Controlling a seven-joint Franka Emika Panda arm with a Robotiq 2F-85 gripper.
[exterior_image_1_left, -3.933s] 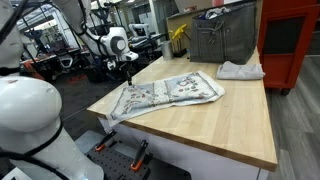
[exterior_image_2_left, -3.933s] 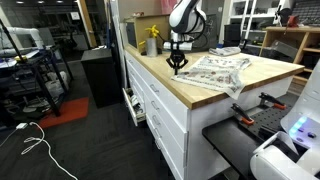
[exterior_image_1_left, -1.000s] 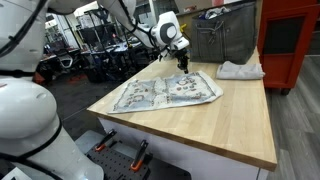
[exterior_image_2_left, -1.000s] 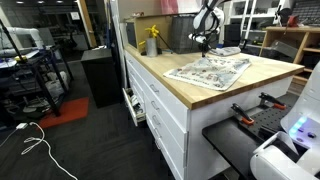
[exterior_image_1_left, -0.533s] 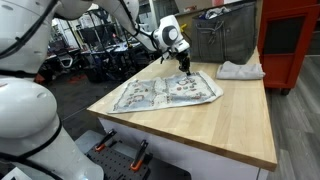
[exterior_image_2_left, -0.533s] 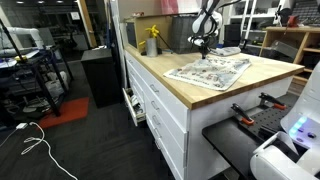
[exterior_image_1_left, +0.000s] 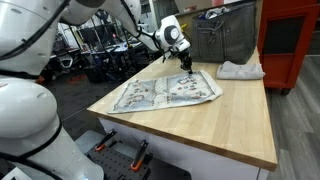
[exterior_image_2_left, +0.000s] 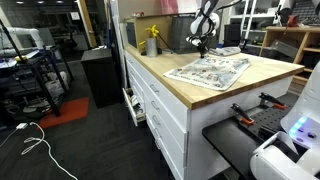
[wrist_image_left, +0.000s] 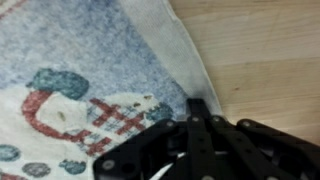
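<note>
A white towel printed with blue and red figures (exterior_image_1_left: 165, 92) lies spread flat on the wooden table (exterior_image_1_left: 225, 130). It also shows in the other exterior view, towel (exterior_image_2_left: 210, 70). My gripper (exterior_image_1_left: 186, 68) hangs low at the towel's far edge, gripper (exterior_image_2_left: 202, 47), pointing down. In the wrist view the gripper (wrist_image_left: 197, 108) is shut, its black fingers pressed together with the tips at the towel's (wrist_image_left: 80, 70) white border, bare wood beside it. I see nothing held between the fingers.
A crumpled white cloth (exterior_image_1_left: 241, 70) lies at the table's far right. A grey bin (exterior_image_1_left: 222, 38) stands on the table's far end and a red cabinet (exterior_image_1_left: 292, 40) behind the table. A yellow object (exterior_image_2_left: 152, 42) stands near the far corner. White drawers (exterior_image_2_left: 160, 115) front the table.
Since the earliest frames the gripper has travelled from the towel's left corner to its far edge. Over the last second it has edged slightly sideways, staying shut.
</note>
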